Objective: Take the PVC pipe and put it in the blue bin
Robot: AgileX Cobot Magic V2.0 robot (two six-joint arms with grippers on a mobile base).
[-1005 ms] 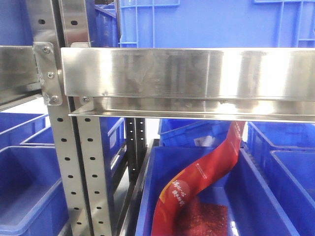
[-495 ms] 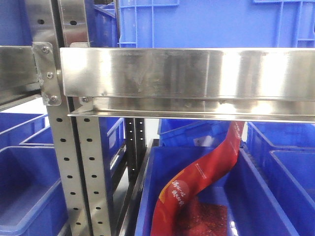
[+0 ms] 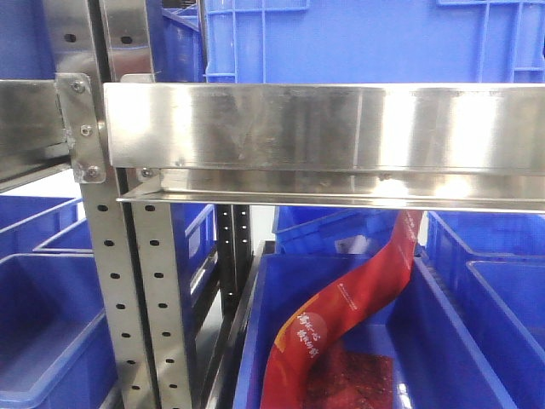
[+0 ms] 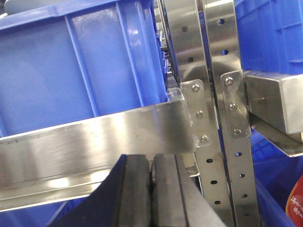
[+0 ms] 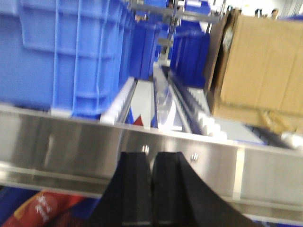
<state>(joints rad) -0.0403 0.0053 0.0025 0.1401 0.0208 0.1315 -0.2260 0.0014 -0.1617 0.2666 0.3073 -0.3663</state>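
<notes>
PVC pipe shows in none of the three views, so its look and place cannot be told. On the left stand blue bins (image 3: 43,315) on the lower level, beside a steel upright (image 3: 140,298) punched with holes. A shiny steel rail (image 3: 324,128) runs across the front of the shelf, with a big blue crate (image 3: 358,38) on top. Below it, a blue bin (image 3: 443,341) holds a curved red packet (image 3: 358,298) with white lettering. The left gripper (image 4: 152,189) hangs before the rail, its black jaws pressed together on nothing. The right gripper (image 5: 152,187) is likewise closed and empty, facing the rail; a cardboard box (image 5: 260,71) sits far right.
</notes>
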